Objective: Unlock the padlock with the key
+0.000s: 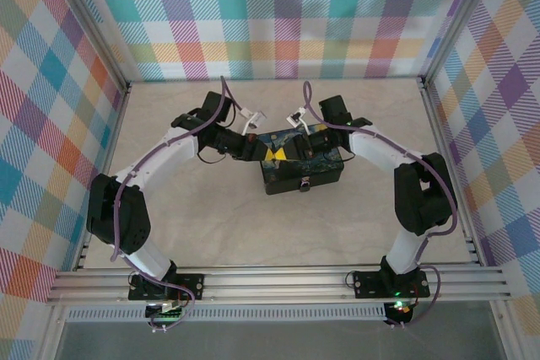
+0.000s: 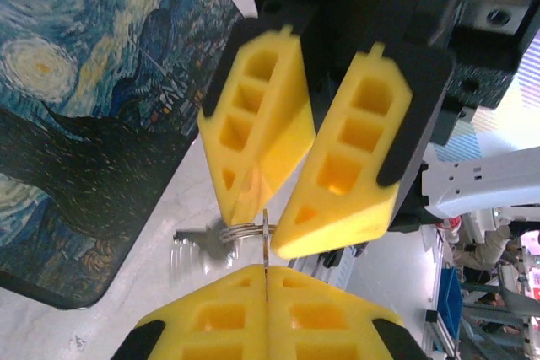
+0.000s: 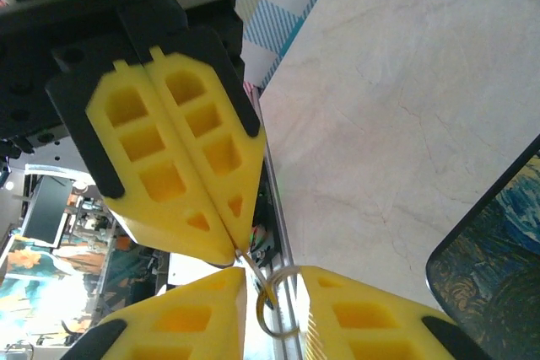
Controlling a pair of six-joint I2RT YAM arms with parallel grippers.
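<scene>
Nearest the bases, the tiny dark-bodied padlock with its silvery part (image 1: 305,183) is sitting at the front wall of the blue-and-yellow swirl-painted rectangular tin (image 1: 325,176), with nothing touching it. Above the lid, the left gripper (image 2: 266,280) is clamping, fingers together, a thin metal edge of the small pale silvery key (image 2: 196,246) by its wire ring (image 2: 239,230). The right gripper (image 3: 274,276) is holding its jaws apart around that ring. I am reading this as a handover, so that the blade can be aimed at the lock.
</scene>
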